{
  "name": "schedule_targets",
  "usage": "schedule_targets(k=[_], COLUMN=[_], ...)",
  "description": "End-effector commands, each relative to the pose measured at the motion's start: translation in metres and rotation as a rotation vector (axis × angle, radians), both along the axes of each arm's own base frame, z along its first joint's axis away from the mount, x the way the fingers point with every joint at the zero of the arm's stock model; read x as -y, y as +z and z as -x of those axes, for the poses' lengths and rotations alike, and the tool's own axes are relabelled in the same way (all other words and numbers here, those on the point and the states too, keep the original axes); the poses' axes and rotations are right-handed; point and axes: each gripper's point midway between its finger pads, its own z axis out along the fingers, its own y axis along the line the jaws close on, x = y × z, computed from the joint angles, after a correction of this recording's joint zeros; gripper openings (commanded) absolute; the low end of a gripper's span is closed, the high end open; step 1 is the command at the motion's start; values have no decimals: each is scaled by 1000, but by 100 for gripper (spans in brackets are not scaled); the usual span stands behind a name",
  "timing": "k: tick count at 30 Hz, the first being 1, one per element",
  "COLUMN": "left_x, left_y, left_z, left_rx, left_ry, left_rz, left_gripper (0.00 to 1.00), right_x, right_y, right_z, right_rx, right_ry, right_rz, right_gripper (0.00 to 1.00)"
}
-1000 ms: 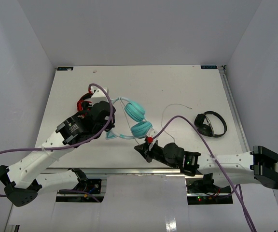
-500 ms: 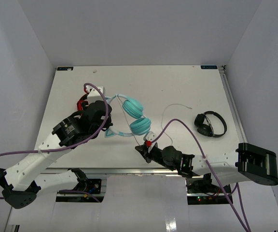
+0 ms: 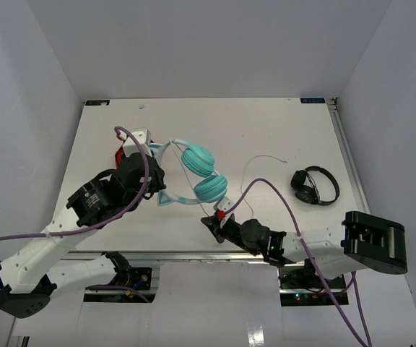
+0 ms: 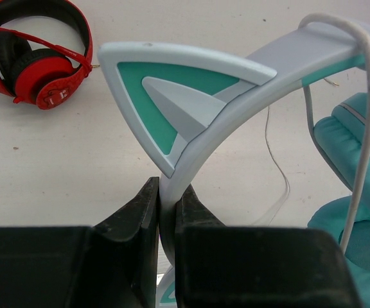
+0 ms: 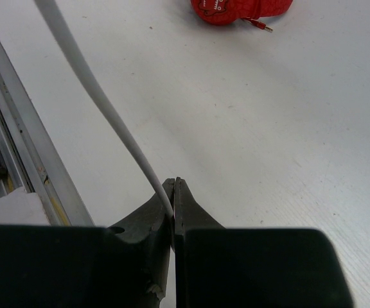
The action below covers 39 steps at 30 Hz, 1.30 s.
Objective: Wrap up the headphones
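Observation:
The teal headphones (image 3: 198,160) are held in the air left of the table's middle, round cups side by side. Their pale band (image 4: 236,122) carries a cat ear (image 4: 172,90). My left gripper (image 3: 157,173) is shut on that band; in the left wrist view the jaws (image 4: 167,196) pinch it just below the ear. A thin white cord (image 3: 262,157) trails from the cups toward the near edge. My right gripper (image 3: 210,223) is shut on this cord (image 5: 95,90), which runs up and left out of the closed jaws (image 5: 174,192).
Red-and-black headphones (image 4: 34,58) lie at the far left, partly under my left arm (image 3: 125,153). All-black headphones (image 3: 315,186) sit at the right. A metal rail (image 5: 18,154) edges the table's near side by my right gripper. Purple cables arc over both arms.
My left gripper has barely moved, still holding the headphones' band. The right gripper has stayed near the front edge, still shut on the cord.

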Motion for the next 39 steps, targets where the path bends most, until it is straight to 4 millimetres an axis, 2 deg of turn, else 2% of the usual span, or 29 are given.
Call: schedule_targets(k=[1,13,26,30,35,37,39], left_x=[6,10,14,15,23,29,37], left_y=[32,35,41,42,42,38,33], left_z=[0,3,8,11,18,25,35], left_rx=[76,80,90,90,89,79,67], left_ry=[0,-25,-59,-77,-158,-235,-332], left_rz=[149,178,217,226,223,199,170], left_gripper=[0,0,0,0,0,0,0], right_x=[-1,-10,-6,-6,-1,6,17], right_y=[10,3,-18,-30,-37,-35,-31], right_z=[-9,-4,-16,-22,-31,-38,-56], right_rx=[21,76,53,33,-2,-18,-39], right_ry=[-32,73,96,99,106,88,41], right_rz=[-58,-105,-129,-128,-145,-163,-181], right_gripper=[8,13,15,14,8,8,8])
